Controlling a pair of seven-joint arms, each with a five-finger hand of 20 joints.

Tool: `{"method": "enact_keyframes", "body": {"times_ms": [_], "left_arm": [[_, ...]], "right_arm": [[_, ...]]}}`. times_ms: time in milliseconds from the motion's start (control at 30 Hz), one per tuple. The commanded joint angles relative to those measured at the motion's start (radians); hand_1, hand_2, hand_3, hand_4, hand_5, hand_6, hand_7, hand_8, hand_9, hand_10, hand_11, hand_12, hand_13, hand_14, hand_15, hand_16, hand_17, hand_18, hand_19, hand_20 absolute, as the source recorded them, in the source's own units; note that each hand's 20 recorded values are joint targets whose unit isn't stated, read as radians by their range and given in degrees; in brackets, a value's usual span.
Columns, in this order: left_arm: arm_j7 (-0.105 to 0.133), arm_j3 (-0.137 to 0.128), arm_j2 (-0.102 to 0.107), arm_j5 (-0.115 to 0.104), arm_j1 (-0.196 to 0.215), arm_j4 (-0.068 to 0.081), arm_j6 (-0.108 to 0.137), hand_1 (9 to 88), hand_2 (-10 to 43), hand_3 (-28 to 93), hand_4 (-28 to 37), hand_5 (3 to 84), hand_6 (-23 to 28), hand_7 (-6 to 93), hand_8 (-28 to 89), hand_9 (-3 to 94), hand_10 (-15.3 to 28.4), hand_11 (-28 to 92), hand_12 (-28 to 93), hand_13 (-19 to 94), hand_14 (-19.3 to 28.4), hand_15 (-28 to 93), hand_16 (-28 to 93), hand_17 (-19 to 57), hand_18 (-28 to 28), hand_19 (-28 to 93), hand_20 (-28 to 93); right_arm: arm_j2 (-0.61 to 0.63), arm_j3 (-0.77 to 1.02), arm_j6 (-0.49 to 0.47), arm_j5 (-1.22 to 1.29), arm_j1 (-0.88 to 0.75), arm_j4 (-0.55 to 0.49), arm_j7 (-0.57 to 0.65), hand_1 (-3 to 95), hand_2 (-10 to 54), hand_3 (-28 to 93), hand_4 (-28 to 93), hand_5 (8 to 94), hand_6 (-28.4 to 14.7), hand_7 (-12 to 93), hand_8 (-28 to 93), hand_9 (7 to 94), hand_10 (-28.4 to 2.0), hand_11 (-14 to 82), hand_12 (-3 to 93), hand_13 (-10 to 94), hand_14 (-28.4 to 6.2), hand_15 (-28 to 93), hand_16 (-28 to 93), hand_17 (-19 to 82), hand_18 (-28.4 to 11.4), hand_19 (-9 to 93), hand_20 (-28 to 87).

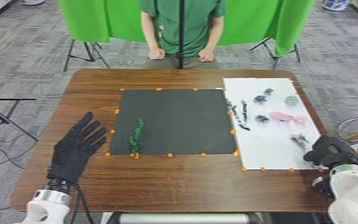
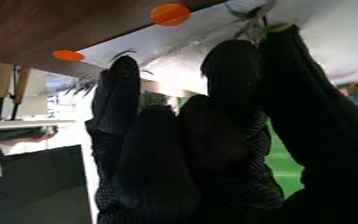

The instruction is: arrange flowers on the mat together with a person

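Right hand at the near right edge of the white mat. Fingers bent in toward the thumb, tips beside the stem of a small leafy sprig; no curl round it that I can make out, though the hand is closed. Whether the tips bear on the stem, I can't tell. Left hand open, fingers spread, over the counter, left of the dark mat.

Progress: early, by my reckoning. One green sprig placed on the dark mat, upright along its left side, just to the right of my left hand. Rest of that mat bare; I take it for the place of the arrangement.

Left to do: most of it. On the white mat, beyond my right hand and leftward, lie the pink flowers; past them, the bluish blooms and an oval pale green piece. Farther left of the same hand, by the seam between the mats, long dark sprigs. None of these set out on the dark mat.

Step in hand, likely: picking up the small sprig. This wants a light pinch low on the stem, a lift, then a carry leftward. Thin stem; could slip or roll away.
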Motion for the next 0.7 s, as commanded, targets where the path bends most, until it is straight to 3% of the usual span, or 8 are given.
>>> {"method": "enact_keyframes", "body": {"times_ms": [33, 200, 400, 600, 700], "left_arm": [[-0.006, 0.004, 0.000, 0.001, 0.013, 0.008, -0.011, 25.6, -0.5, 70, -27.7, 28.9, 1.9, 15.7, -9, 24.4, 11.1, 15, 16, 23, 13.6, 20, 2, -9.3, 21.1, 42, 8], [0.001, 0.004, 0.000, 0.002, 0.018, 0.008, -0.016, 25.6, -0.6, 70, -27.7, 28.9, 1.9, 15.9, -9, 24.4, 11.1, 15, 16, 23, 13.6, 20, 2, -9.3, 21.1, 42, 8], [0.007, 0.002, -0.001, 0.001, 0.032, -0.001, -0.004, 25.6, -0.6, 70, -27.8, 28.9, 2.0, 16.0, -9, 24.4, 11.1, 16, 16, 23, 13.7, 21, 2, -9.3, 21.1, 42, 8], [0.007, -0.005, -0.002, 0.002, 0.039, -0.006, -0.001, 25.6, -0.6, 70, -27.8, 28.9, 1.9, 16.2, -9, 24.5, 11.1, 16, 15, 23, 13.7, 21, 2, -9.3, 21.1, 42, 7], [0.011, -0.005, -0.001, 0.012, 0.053, -0.010, 0.000, 25.9, -0.9, 71, -27.6, 28.9, 1.9, 16.3, -9, 24.4, 11.1, 16, 15, 23, 13.7, 21, 2, -9.3, 21.1, 42, 7]], "right_arm": [[0.014, -0.035, 0.234, -0.042, -0.047, 0.011, -0.045, 40.6, -9.5, 85, -19, 78.6, -1.5, 61, 20, 83.3, -9.9, 73.8, 47.2, 85, -8.8, 85, 26, 41, -19.4, 86, 28], [0.024, -0.051, 0.318, -0.049, -0.027, -0.032, -0.059, 39.2, -9.5, 86, -17, 79.6, -1.9, 61, 21, 84.6, -9.8, 74.3, 47.3, 86, -9.0, 86, 26, 43, -19.8, 87, 29], [0.033, -0.097, 0.318, -0.054, 0.060, -0.102, -0.077, 39.0, -9.5, 86, -16, 79.5, -2.2, 61, 22, 84.9, -9.9, 74.5, 47.6, 86, -9.1, 86, 27, 43, -19.9, 87, 29], [0.030, -0.230, 0.253, -0.026, 0.243, -0.152, -0.100, 38.8, -9.5, 86, -15, 79.5, -2.1, 61, 22, 85.1, -9.9, 74.7, 47.6, 87, -8.8, 87, 27, 43, -19.7, 87, 28], [-0.007, -0.322, 0.116, 0.012, 0.360, -0.156, -0.127, 38.7, -9.5, 86, -15, 79.6, -2.0, 61, 22, 85.3, -9.5, 74.8, 47.7, 87, -8.6, 87, 27, 43, -19.6, 87, 28]]}}
